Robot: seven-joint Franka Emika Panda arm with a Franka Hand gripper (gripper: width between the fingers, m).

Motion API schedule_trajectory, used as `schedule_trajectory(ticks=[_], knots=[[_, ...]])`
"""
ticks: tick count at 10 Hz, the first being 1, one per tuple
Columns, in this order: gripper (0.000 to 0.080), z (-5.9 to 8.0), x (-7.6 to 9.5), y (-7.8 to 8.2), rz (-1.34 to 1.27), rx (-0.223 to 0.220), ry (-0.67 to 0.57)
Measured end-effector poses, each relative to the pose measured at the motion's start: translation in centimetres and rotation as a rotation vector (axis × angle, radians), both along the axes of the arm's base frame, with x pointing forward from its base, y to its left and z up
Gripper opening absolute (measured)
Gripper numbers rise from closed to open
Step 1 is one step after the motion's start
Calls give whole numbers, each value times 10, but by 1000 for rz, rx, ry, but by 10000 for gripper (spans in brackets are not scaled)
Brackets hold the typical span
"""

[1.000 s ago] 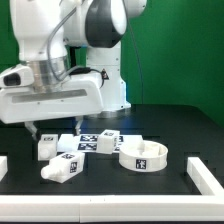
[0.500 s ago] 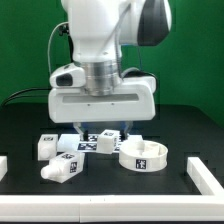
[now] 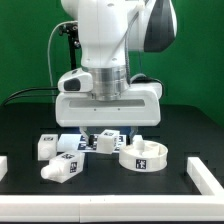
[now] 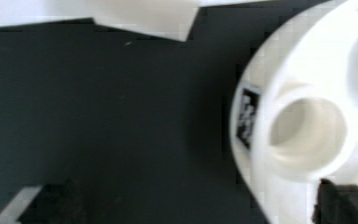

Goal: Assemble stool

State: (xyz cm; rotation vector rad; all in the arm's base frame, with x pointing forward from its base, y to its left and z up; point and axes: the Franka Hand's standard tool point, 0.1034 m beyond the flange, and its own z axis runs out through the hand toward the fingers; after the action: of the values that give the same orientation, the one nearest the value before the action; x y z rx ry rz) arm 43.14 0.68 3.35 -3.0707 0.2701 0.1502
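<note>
The round white stool seat [image 3: 141, 156] lies on the black table, with a marker tag on its side wall. In the wrist view the seat [image 4: 318, 70] fills one side, showing a round socket [image 4: 309, 130] and the tag [image 4: 249, 115]. My gripper [image 3: 108, 138] hangs low, just to the exterior view's left of the seat. It is open and empty [image 4: 202, 205]: one finger [image 4: 345, 200] is over the seat's edge and the other over bare table. Two chunky white legs [image 3: 47, 147] [image 3: 62, 167] lie at the exterior view's left. A third leg [image 3: 112, 141] lies by my fingers.
White tagged pieces [image 3: 80, 142] lie behind the gripper; one white corner shows in the wrist view [image 4: 149, 15]. White border rails stand at the table's sides [image 3: 3, 165] [image 3: 208, 172]. A green wall is behind the arm.
The arm has swung to the exterior view's right, from above the legs to beside the seat. No part has moved.
</note>
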Motion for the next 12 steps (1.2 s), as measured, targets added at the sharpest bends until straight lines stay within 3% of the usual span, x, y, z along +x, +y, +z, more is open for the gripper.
schedule_trajectory(ticks=[7, 8, 10, 12], knots=[[649, -27, -13, 20, 27, -15, 7], [560, -26, -13, 20, 32, -15, 6], [298, -26, -12, 20, 31, -15, 6], [301, -26, -12, 20, 31, -15, 5]])
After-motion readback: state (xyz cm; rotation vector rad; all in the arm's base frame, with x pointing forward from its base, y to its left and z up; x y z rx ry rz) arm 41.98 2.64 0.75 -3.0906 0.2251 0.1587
